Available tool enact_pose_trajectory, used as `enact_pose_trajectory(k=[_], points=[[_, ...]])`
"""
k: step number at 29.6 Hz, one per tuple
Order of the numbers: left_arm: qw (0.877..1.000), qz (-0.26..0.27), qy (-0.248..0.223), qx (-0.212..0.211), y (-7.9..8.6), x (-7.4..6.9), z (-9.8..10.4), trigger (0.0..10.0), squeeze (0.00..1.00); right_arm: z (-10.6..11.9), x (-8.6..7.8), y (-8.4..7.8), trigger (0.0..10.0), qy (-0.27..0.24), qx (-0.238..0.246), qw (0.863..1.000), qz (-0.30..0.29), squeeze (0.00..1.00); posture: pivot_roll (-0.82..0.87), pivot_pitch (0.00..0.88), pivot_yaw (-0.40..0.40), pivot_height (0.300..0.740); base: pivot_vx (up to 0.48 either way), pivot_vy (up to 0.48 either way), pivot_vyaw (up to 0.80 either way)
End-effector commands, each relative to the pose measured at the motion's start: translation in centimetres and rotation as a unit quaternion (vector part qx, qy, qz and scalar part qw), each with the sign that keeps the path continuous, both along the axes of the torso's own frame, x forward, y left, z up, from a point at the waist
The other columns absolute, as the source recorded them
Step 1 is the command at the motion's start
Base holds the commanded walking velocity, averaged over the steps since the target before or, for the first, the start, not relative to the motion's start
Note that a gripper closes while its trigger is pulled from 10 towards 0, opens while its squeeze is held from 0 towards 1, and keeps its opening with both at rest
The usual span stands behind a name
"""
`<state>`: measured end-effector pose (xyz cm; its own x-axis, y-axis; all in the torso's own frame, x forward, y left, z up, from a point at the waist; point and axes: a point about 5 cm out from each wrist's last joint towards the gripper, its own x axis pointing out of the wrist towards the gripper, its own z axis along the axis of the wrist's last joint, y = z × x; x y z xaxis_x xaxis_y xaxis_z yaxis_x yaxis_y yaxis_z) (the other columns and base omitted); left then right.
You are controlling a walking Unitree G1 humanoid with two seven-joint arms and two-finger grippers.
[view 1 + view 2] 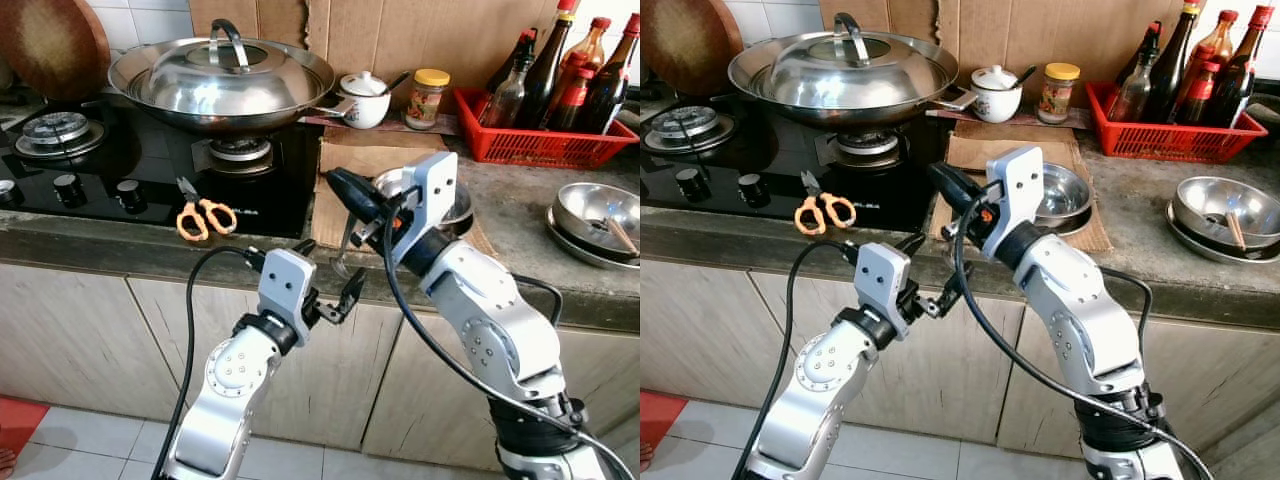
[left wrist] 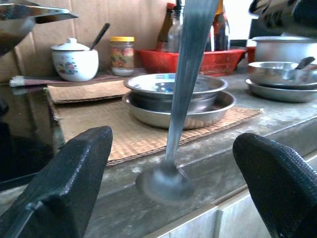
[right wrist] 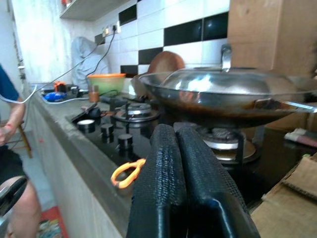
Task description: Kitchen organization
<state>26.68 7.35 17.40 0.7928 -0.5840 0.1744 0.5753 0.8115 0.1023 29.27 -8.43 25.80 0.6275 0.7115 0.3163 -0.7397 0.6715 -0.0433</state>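
Nearest the head camera, the left gripper (image 1: 328, 272) hangs just off the front edge of the counter (image 1: 80, 235), below and right of the wok (image 1: 300, 108), with its two fingers spread apart. Above it the right gripper (image 1: 338, 185) reaches over the counter edge, right of the wok, fingers pinched on the handle of a metal spoon (image 1: 345, 245). The spoon hangs down with its bowl at the counter edge. The wok sits on the hob's right burner under a steel lid (image 1: 225, 75). Orange-handled scissors (image 1: 205, 217) lie on the hob in front of the wok. Right of the wok, stacked steel bowls (image 1: 462, 207) rest on a sheet of cardboard. Farther right stands a red basket (image 1: 530, 148) of bottles.

From the left wrist, the two black fingers (image 2: 74, 178) stand wide apart and hold nothing. The spoon rises between them, touching neither, its bowl hanging in the air by the counter lip. The stacked bowls lie behind it on the cardboard. A white lidded pot (image 2: 74, 62) and a yellow-capped jar (image 2: 122, 54) stand by the wall, near the wok's rim.

From the right wrist, the fingers (image 3: 183, 183) are pressed tightly together and point toward the wok. The scissors lie beyond them, in front of the wok. A person (image 3: 10, 124) is well away from the wok, beside the far end of the counter.
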Motion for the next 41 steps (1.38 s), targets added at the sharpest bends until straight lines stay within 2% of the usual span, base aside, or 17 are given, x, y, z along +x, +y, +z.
enact_pose_trajectory(k=[1,8,18,19,20,21,22,23,24,25,26,41], points=[[1.000,-0.019,0.006,-0.005,-0.2,-0.4,0.1,10.0,0.00,0.3,-0.7,0.2,0.0,-0.008,-0.005,1.000,0.023,0.00,0.05,0.025,-0.057,0.740,0.000,0.000,0.00],[0.998,-0.053,0.027,-0.007,-0.8,-1.0,-0.4,10.0,0.00,-0.8,-1.4,0.4,0.0,0.007,-0.026,0.997,0.071,0.00,0.05,0.028,-0.056,0.740,0.000,0.000,0.00],[0.995,-0.081,0.049,-0.016,-1.2,-1.7,-1.0,9.9,0.00,-1.1,-1.9,0.6,0.0,0.011,-0.034,0.995,0.098,0.00,0.05,0.028,-0.055,0.740,0.000,0.000,0.00],[0.995,-0.082,0.049,-0.016,-1.2,-1.8,-0.9,8.5,0.00,-1.2,-1.9,0.6,0.0,0.012,-0.036,0.994,0.100,0.00,0.05,0.030,-0.058,0.740,0.000,0.000,0.00],[0.995,-0.082,0.049,-0.016,-1.2,-1.8,-0.9,8.5,0.00,-1.2,-1.9,0.6,0.0,0.012,-0.036,0.994,0.100,0.00,0.05,0.030,-0.058,0.740,0.000,0.000,0.00],[0.995,-0.082,0.049,-0.017,-1.2,-1.8,-0.9,7.3,0.00,-1.2,-2.0,0.6,0.0,0.013,-0.038,0.994,0.103,0.00,0.05,0.030,-0.057,0.740,0.000,0.000,0.00],[0.995,-0.082,0.049,-0.017,-1.2,-1.8,-0.9,7.3,0.00,-1.2,-2.0,0.6,0.0,0.013,-0.038,0.994,0.103,0.00,0.05,0.030,-0.057,0.740,0.000,0.000,0.00],[0.995,-0.081,0.049,-0.015,-1.2,-1.8,-0.9,9.2,0.00,-1.3,-2.0,0.6,0.0,0.013,-0.039,0.994,0.104,0.00,0.05,0.030,-0.057,0.740,0.000,0.000,0.00],[0.995,-0.081,0.048,-0.016,-1.1,-1.8,-0.9,8.0,0.00,-1.3,-2.0,0.7,0.0,0.014,-0.040,0.994,0.105,0.00,0.05,0.030,-0.058,0.740,0.000,0.000,0.00],[0.996,-0.079,0.049,-0.017,-1.0,-1.7,-0.9,2.3,0.00,-1.3,-2.0,0.7,0.0,0.014,-0.040,0.993,0.106,0.00,0.05,0.030,-0.058,0.740,0.000,0.000,0.00],[0.996,-0.078,0.047,-0.017,-1.0,-1.7,-0.9,0.0,0.00,-1.3,-2.0,0.7,0.0,0.015,-0.040,0.993,0.106,0.00,0.05,0.030,-0.058,0.740,0.000,0.000,0.00],[0.996,-0.077,0.041,-0.014,-1.0,-1.9,-1.1,0.0,0.00,-1.7,-2.0,0.5,0.0,0.015,-0.050,0.994,0.097,0.00,0.05,0.022,-0.061,0.740,0.000,0.000,0.00]])
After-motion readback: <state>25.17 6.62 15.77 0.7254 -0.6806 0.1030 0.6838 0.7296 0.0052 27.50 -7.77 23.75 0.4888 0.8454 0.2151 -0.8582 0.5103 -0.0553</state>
